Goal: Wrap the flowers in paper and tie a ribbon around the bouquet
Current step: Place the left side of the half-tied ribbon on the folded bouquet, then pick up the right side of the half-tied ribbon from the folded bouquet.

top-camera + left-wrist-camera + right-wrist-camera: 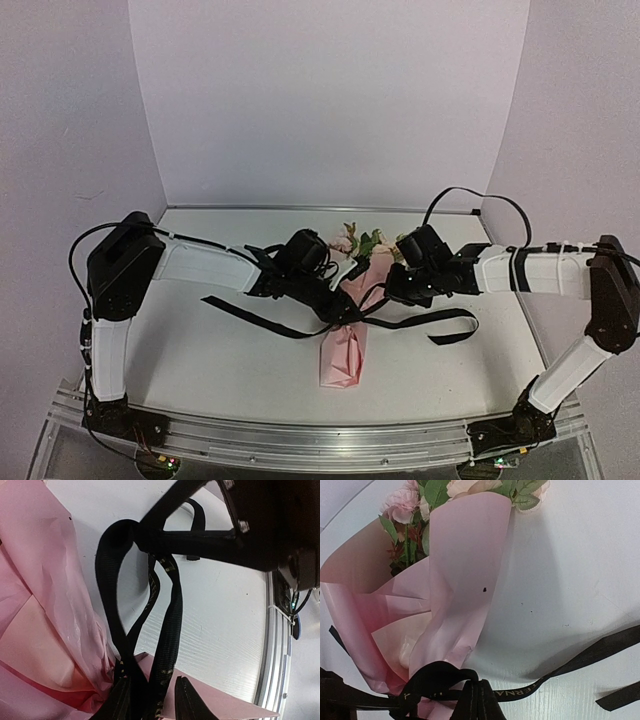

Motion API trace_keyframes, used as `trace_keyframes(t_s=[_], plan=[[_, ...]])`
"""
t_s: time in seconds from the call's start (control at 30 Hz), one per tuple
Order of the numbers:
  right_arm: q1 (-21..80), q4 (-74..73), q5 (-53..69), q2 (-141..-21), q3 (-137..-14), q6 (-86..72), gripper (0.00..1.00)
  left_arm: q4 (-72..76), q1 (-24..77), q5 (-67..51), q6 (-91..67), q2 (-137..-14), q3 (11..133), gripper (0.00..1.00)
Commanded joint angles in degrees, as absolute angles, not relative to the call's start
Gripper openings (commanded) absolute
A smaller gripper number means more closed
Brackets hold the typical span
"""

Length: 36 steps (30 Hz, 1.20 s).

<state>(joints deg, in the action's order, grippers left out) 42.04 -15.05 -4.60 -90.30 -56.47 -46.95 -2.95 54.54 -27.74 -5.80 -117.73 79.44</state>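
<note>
Centrally, one bouquet point(345, 350) lies on the table point(200, 370), its cone of pink paper point(465, 570) holding the flowers point(402, 502), blossoms at the far end. Left of the bouquet, the left gripper point(152, 685) reaches in low, fingers point(187, 702) apart astride two strands of the one black ribbon point(600, 652). Right of the bouquet, the right gripper point(477, 695), pressed together, pinches a ribbon loop at the bouquet's waist; loose ends trail to both sides
</note>
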Motion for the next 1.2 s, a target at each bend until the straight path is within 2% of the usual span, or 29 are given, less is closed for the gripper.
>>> trace_keyframes(t_s=[0.0,0.17,0.4,0.43,0.53,0.77,0.97,1.17], plan=[[42.13,-17.39,-4.60,-89.81,-61.09,-47.86,0.00,-4.36,55.35,-25.96,-2.79,-117.96,81.77,0.32],[42.10,-17.68,-4.47,-90.06,-61.63,-48.28,0.00,-3.43,55.53,-26.04,-2.40,-117.95,81.09,0.27],[42.07,-18.58,-4.53,-89.53,-60.54,-48.41,0.00,-0.36,55.54,-23.48,-2.96,-117.55,79.45,0.03],[41.98,-19.31,-4.99,-89.15,-60.33,-48.34,0.03,0.13,55.55,-23.06,-2.86,-117.34,78.92,0.01],[40.40,-23.71,-6.36,-86.93,-58.95,-47.96,0.26,2.49,55.55,-22.43,-1.72,-116.68,77.59,0.00],[34.37,-32.83,-12.32,-77.54,-49.33,-50.47,0.59,2.58,55.55,-22.17,-0.09,-116.20,76.98,0.00],[28.92,-37.76,-16.31,-70.83,-39.99,-54.06,0.64,3.03,55.55,-22.38,1.85,-115.55,76.53,0.00],[22.98,-37.79,-14.16,-76.30,-40.68,-51.29,0.62,4.65,55.55,-23.77,3.17,-114.88,75.38,0.00]])
